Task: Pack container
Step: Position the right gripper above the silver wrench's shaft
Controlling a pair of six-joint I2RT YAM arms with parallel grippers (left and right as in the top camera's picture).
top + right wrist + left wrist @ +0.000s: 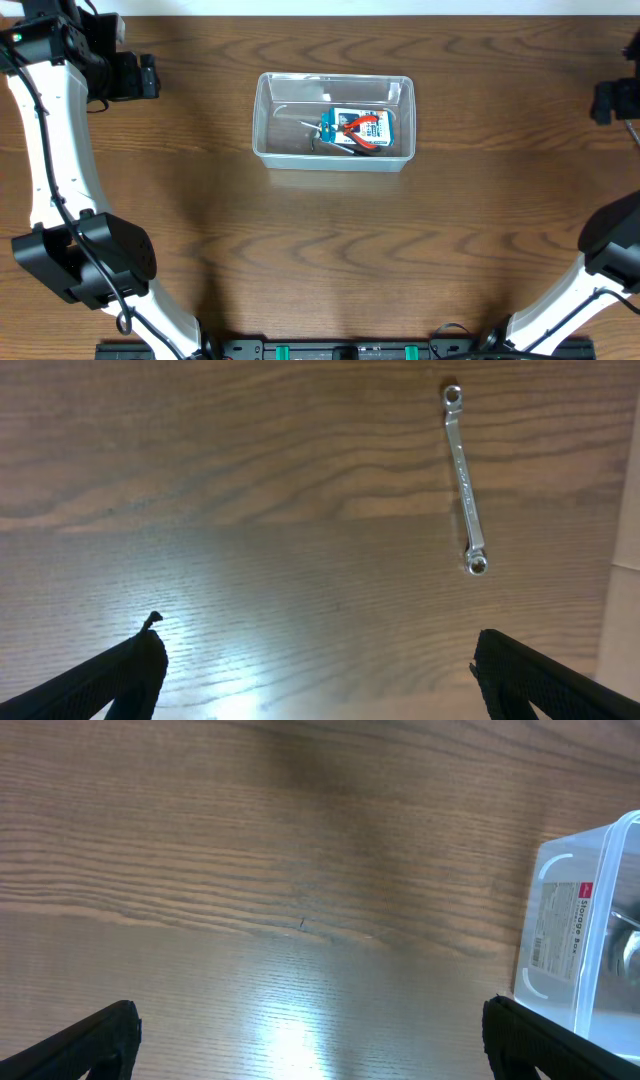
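The container [290,135] is a clear plastic tub at the table's upper middle. Inside it, red-handled pliers on a blue-and-white card [360,130] lie at the right, with a small metal piece [312,128] beside them. My left gripper [150,76] hovers far to the tub's left, open and empty. In the left wrist view its gripper [310,1040] spans bare wood, and the container's labelled end wall [560,935] shows at the right. My right gripper [600,102] is at the far right edge, open [315,675] and empty. A silver wrench [465,478] lies on the table ahead of it.
The wood-grain table [330,250] stretches to the front edge below the tub. Both arm bases sit at the near corners, the left one [85,255] and the right one [610,245]. A pale edge [628,510] shows at the right of the right wrist view.
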